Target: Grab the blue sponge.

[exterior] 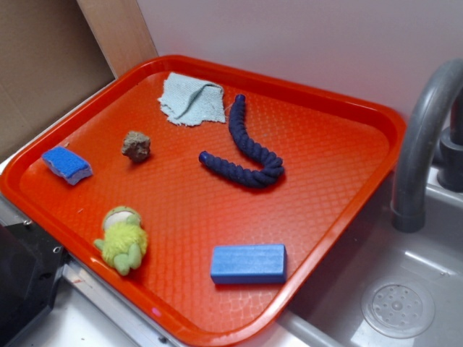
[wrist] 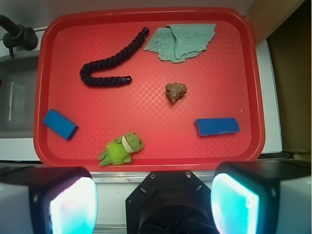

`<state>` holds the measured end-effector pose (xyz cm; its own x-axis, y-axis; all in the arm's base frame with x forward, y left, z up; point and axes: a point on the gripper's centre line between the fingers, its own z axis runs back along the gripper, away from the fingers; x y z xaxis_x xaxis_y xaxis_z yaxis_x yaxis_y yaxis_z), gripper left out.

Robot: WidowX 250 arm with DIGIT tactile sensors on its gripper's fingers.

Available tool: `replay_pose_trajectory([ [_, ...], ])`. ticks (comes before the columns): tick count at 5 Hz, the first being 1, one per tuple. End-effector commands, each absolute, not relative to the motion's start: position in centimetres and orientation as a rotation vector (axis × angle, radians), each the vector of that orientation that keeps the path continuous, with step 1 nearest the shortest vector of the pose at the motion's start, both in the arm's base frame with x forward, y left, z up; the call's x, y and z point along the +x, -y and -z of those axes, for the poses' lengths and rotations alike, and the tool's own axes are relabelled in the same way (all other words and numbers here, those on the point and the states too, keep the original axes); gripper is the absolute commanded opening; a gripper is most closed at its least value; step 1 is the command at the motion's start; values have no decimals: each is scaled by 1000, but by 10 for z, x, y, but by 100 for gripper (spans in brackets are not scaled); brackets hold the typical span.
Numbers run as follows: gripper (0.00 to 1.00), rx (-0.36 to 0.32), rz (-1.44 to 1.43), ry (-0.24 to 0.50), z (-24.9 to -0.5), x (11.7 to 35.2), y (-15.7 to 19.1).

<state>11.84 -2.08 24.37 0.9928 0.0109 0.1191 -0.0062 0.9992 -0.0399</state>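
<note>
1. While we hover high over the tray's (wrist: pixel 151 158) near rim, our gripper (wrist: pixel 153 204) is spread wide, both fingers (wrist: pixel 73 207) apart and holding nothing.
2. Nearest us lies the plush (wrist: pixel 122 148), just left of centre.
3. Ahead and to our right sits the sponge (wrist: pixel 217 126), flat on the tray, well clear of everything.
4. We judge it light, soft and squashy; it should compress and not slip, so we would pinch across its short sides, low enough to catch the pale base (exterior: pixel 72 173).
5. Left lies the foam block (wrist: pixel 60 124), a lookalike to avoid.
6. Farther off sit the rock (wrist: pixel 175 91), rope (wrist: pixel 109 66) and cloth (wrist: pixel 181 41).
</note>
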Motion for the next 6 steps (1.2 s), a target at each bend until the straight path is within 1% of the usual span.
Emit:
replay_pose_trajectory([
  [1,100,-39,-9,120,-244,118,21],
  [2,100,-190,-275,58,-245,123,15],
  [3,100,-239,-536,-3,-225,132,-4],
  [4,100,-213,-785,30,-204,145,-25],
  [5,100,-130,-1026,166,-174,158,-45],
  [6,100,-41,-1265,268,-149,165,-57],
])
